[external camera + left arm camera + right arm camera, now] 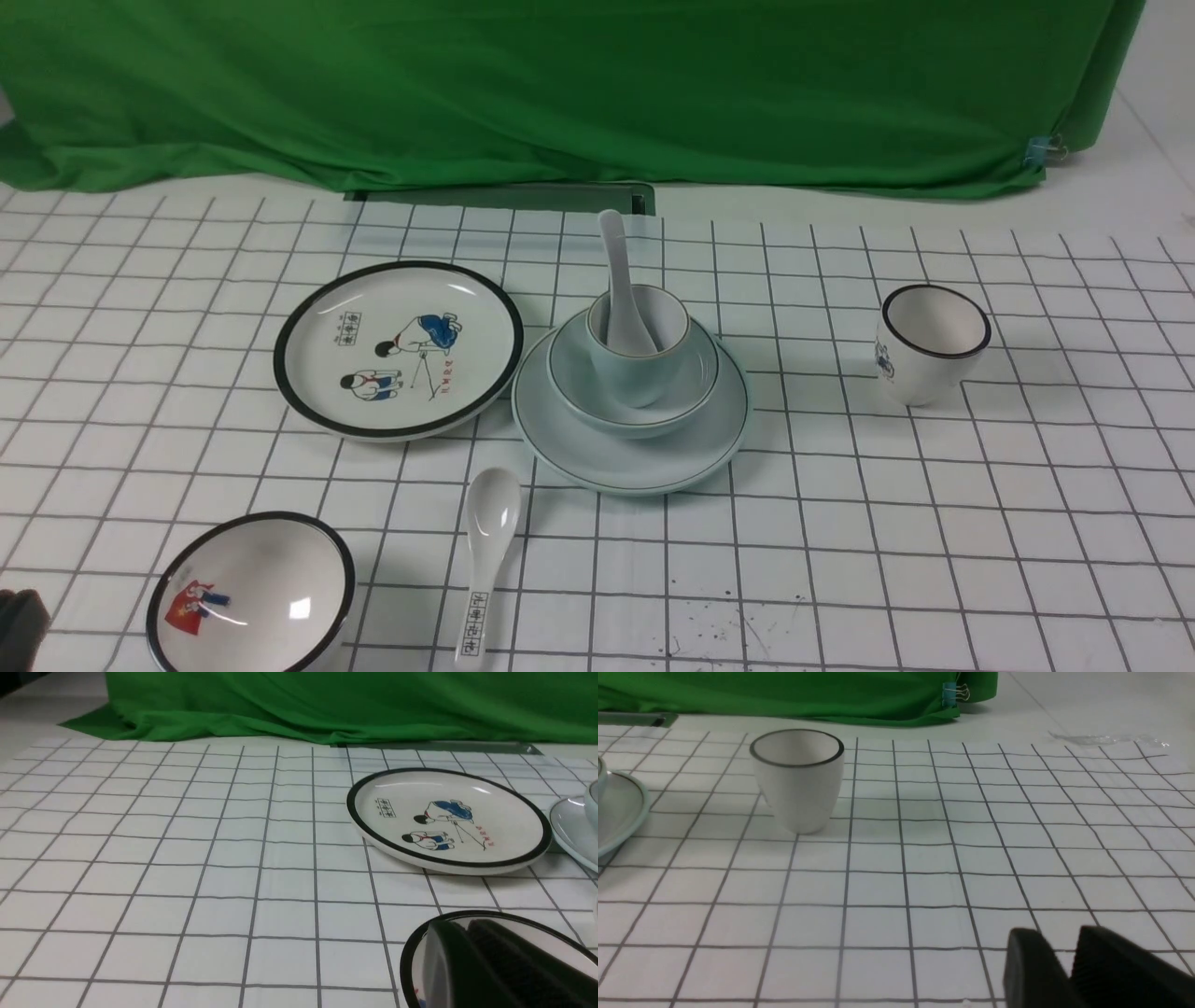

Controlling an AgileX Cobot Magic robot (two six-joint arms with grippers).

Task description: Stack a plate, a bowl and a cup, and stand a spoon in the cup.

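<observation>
Standing at mid-table on the white grid cloth [934, 523], the stack is seen complete: the plate [631, 457] lies flat, the bowl [633, 383] sits on it, the cup [639, 359] is set upright in the bowl, and the spoon [624, 299] is stood in the cup — scoop down inside, handle leaning up and back toward the green backdrop [560, 84].

Just to the stack's left a black-rimmed cartoon plate [399, 347] is laid, its edge nearly meeting the plate. A black-rimmed cup [931, 343] is placed well apart on the right. Near the front edge a black-rimmed cartoon bowl [250, 595] is found, with a lettered spoon [484, 560] beside it.

The right gripper [1066, 961] is shown low over bare cloth, its fingers parted by a narrow gap, nothing between them. Of the left gripper [490, 961] both dark fingers are visible, in front of the cartoon bowl — closed, with nothing between them.
</observation>
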